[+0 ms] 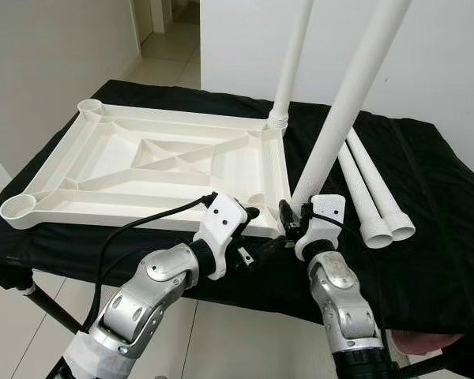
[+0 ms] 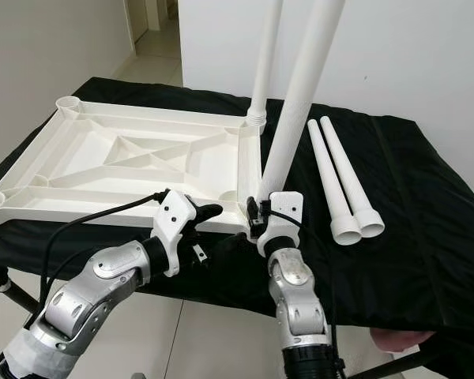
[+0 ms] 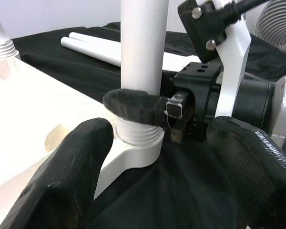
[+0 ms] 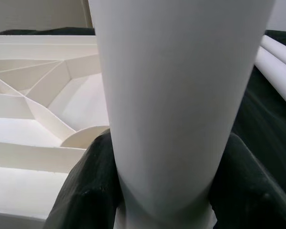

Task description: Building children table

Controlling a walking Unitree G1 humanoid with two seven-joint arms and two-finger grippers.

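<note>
Two white table legs already stand in the upturned white tabletop (image 1: 146, 162): one leg (image 1: 294, 59) upright in the far corner socket on the robot's right, and a second leg (image 1: 344, 103) whose threaded foot sits in the near right corner socket (image 3: 133, 148), leaning a little away from the first. The right gripper (image 1: 294, 225) is clamped around this second leg just above the socket, its black fingers (image 4: 93, 186) pressed to both sides of the tube. The left gripper (image 1: 249, 215) hovers beside the same corner of the tabletop with its fingers (image 3: 66, 176) spread wide and nothing between them. Two spare legs (image 1: 375, 193) lie side by side on the black cloth (image 1: 426, 237), just to the right of the tabletop. The step in hand looks like seating and screwing this leg home. To do it well, the leg should first be brought square to the tabletop, since a tilted start risks crossing the thread; the thread rings showing above the socket rim suggest it is not fully down. The free left gripper would be best used pressing on the tabletop's near rim by the socket, so that the light moulding does not turn or slide on the cloth as the right wrist twists. Short turns with a re-grip between them, pushing gently downward, seem safer than one long twist.
</note>
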